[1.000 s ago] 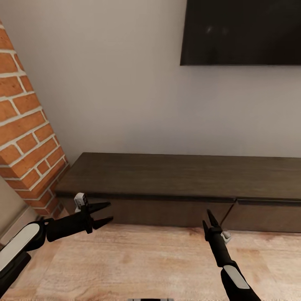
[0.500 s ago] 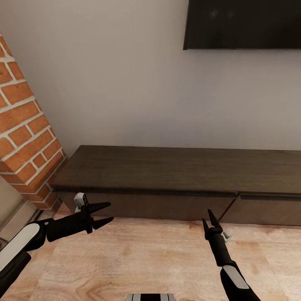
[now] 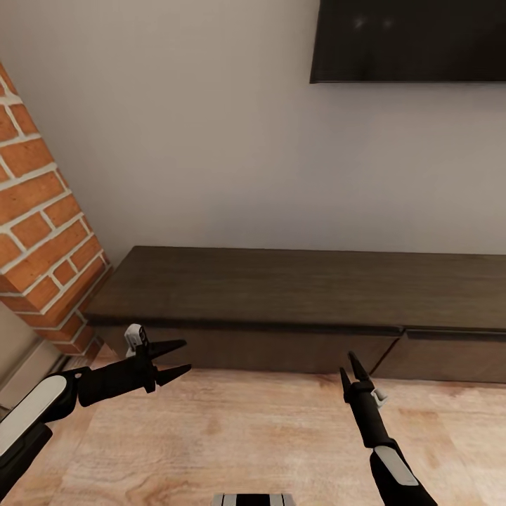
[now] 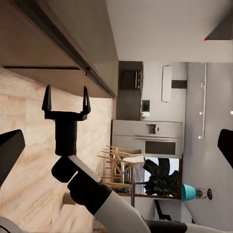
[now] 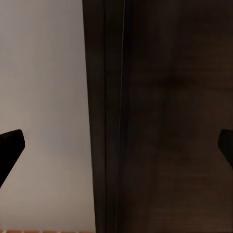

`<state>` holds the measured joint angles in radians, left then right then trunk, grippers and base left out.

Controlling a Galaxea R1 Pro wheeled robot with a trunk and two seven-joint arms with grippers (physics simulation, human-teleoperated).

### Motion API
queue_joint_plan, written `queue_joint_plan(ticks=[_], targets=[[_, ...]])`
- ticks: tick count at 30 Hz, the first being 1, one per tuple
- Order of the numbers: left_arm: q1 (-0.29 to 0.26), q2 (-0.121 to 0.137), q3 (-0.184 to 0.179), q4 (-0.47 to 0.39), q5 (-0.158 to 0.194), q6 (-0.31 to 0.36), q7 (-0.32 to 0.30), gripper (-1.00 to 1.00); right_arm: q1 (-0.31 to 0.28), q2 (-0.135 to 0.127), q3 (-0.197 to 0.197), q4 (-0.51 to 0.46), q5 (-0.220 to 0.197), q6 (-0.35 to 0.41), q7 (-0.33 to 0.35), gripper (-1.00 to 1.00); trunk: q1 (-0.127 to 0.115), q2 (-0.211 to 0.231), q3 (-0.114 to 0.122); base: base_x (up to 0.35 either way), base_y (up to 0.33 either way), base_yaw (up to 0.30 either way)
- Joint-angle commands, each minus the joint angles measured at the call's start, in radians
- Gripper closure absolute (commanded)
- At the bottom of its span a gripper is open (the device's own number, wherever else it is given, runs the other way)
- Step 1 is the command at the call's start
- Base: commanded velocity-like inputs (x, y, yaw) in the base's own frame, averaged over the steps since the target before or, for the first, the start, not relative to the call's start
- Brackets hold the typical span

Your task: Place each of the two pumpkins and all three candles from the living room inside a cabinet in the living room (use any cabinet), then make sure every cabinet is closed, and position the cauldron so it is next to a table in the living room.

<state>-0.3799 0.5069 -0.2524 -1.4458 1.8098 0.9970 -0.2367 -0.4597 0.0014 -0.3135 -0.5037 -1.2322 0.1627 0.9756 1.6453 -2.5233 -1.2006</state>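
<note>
Our view has crept a little nearer the long, low dark-brown wooden cabinet, which spans the middle of the frame with fronts shut, while our left gripper and right gripper hang apart and empty, so opening it likely comes next.

Camera tilted slightly: cabinet higher in view than a second ago; television too
</note>
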Motion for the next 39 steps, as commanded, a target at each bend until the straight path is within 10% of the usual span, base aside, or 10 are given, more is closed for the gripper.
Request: queue_joint_plan(ticks=[1,39], targets=[[-0.001,0.001,-0.002,0.001,-0.008,0.000,-0.010,-1.00,-0.001,0.000,-0.001,0.001,-0.007,0.010,0.003,-1.00,0.000,0.000,-0.001,0.116,0.016,0.000],[-0.001,0.002,-0.002,0.001,-0.007,0.000,-0.010,-1.00,-0.001,0.000,0.001,0.001,-0.007,0.010,0.004,-1.00,0.000,0.000,-0.001,0.080,0.001,0.000]])
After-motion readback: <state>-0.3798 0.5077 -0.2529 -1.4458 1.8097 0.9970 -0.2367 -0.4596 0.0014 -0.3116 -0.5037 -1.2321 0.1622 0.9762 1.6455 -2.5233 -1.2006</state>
